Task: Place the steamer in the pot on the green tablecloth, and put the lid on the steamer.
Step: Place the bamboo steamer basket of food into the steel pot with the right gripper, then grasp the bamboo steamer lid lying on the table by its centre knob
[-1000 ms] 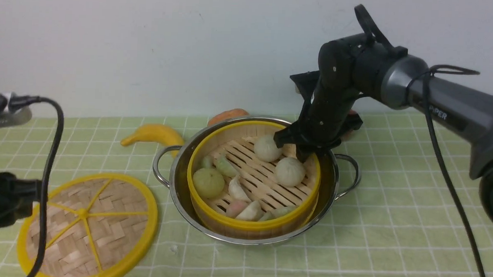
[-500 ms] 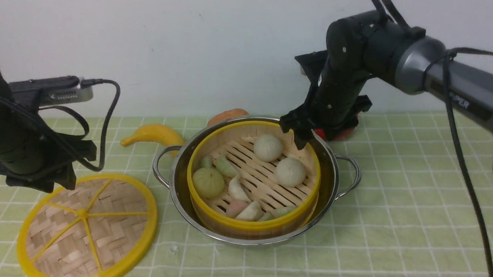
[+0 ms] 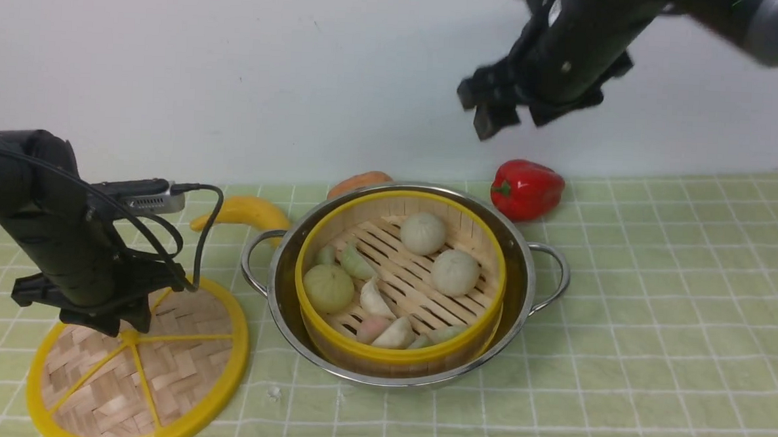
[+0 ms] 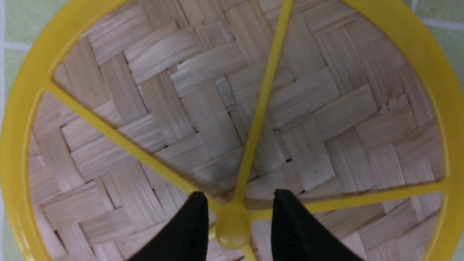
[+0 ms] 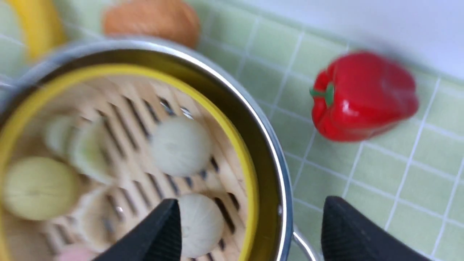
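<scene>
The steamer [image 3: 396,357] with buns and dumplings sits inside the steel pot [image 3: 282,266] on the green tablecloth [image 3: 654,322]. The lid [image 3: 179,354] lies flat on the cloth to the pot's left. My left gripper [image 3: 112,321] is low over the lid's centre. In the left wrist view it [image 4: 239,192] stands open, its fingers either side of the yellow knob [image 4: 232,226] with small gaps. My right gripper [image 3: 492,114] hangs open and empty, high above the pot's far right rim. From the right wrist view it [image 5: 250,208] looks down on the steamer [image 5: 239,163] and pot [image 5: 277,170].
A red pepper [image 3: 527,188] lies behind the pot at the right, also seen in the right wrist view [image 5: 362,96]. A banana [image 3: 241,212] and an orange vegetable [image 3: 358,181] lie behind the pot at the left. A white wall closes the back.
My right gripper has opened off the steamer's far rim and risen well above the pot. My left arm has swung in from the left and come down over the lid's centre.
</scene>
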Action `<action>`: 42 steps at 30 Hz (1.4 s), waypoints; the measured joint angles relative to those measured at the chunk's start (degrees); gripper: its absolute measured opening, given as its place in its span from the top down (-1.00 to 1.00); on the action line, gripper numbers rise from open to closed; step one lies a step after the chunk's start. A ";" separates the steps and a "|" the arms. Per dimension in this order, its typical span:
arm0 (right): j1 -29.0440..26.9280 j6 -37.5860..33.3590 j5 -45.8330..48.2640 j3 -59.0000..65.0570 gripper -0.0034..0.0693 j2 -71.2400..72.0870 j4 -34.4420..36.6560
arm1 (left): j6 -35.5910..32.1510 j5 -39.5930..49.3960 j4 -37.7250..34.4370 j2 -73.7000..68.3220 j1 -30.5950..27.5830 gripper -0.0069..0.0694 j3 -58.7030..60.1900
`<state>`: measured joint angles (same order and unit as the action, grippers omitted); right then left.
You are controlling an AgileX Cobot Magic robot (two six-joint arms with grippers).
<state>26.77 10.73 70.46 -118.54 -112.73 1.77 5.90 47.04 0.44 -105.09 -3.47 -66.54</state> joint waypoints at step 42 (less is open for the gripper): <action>0.00 10.31 0.34 43.66 -0.47 76.65 -15.78 | 0.52 22.07 5.69 5.62 14.08 0.50 -32.44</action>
<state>26.77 21.04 70.80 -74.87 -36.08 -14.01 6.42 69.11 6.13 -99.47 10.61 -98.98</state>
